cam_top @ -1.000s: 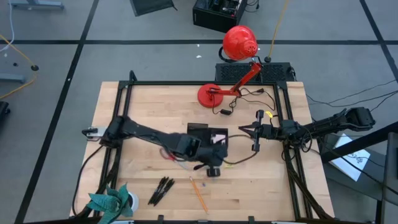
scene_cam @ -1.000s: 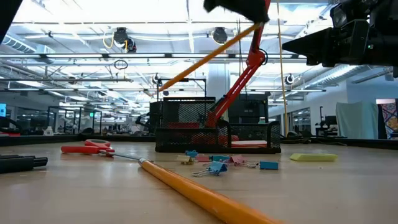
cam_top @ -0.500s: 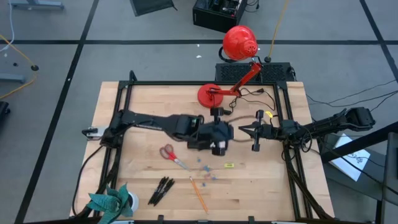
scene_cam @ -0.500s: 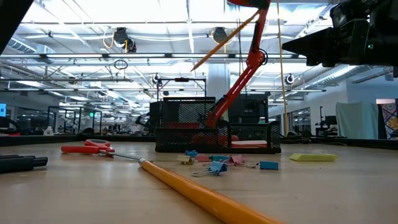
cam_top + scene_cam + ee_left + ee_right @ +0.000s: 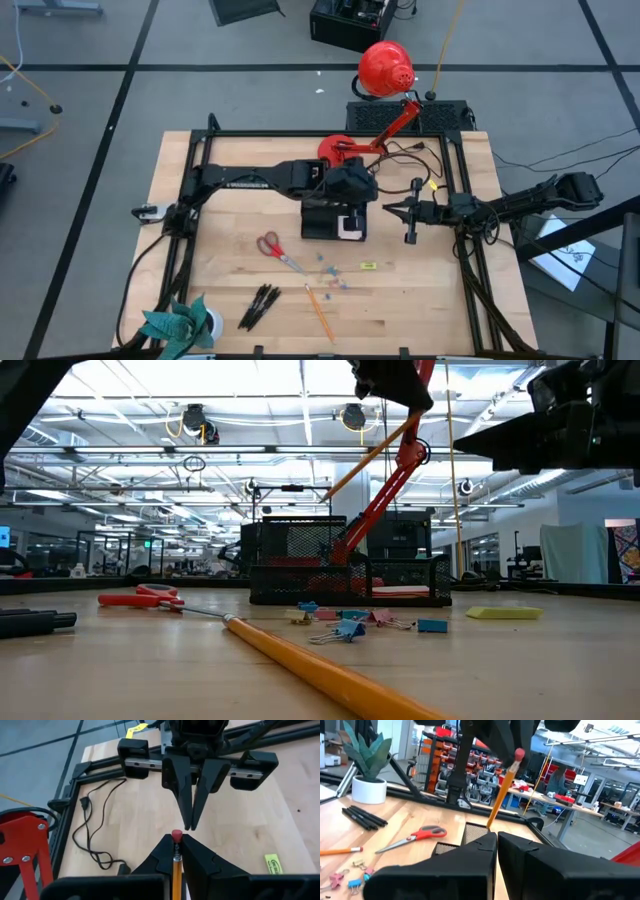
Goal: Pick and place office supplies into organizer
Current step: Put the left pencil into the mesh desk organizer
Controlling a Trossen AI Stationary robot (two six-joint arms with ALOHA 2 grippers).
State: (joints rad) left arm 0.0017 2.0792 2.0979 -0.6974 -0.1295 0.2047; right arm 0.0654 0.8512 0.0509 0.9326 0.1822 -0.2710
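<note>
My left gripper (image 5: 176,840) is shut on an orange pencil (image 5: 370,455) and hovers over the organizer (image 5: 320,222), a black mesh tray at the table's middle with a pale notepad (image 5: 350,227) in it. The pencil slants down from the gripper, its tip above the organizer (image 5: 345,565). Red scissors (image 5: 272,248), dark pens (image 5: 260,305), a second orange pencil (image 5: 320,315) and small clips (image 5: 330,270) lie on the table nearer the front edge. My right gripper (image 5: 405,212) waits shut, just right of the organizer, with nothing in it. My left gripper pinches the pencil between its two fingers just below the pink eraser (image 5: 176,836), which sticks out at the fingertips. The fingers slant downward. The pencil is lifted clear and hangs tilted below the hold, its shaft (image 5: 500,790) sloping down and its tip lowest.
A red desk lamp stands at the far edge, its round base (image 5: 340,152) just beyond the organizer, with a cable (image 5: 95,835) trailing on the wood. A leafy plant in a white pot (image 5: 180,325) sits at the near left corner. A yellow bit (image 5: 368,266) lies right of the clips.
My left gripper has carried the pencil from above the table's near middle toward the far edge, rising a little, and now stands over the organizer. The wrist has turned, and the pencil has swung with it while staying in the hold.
</note>
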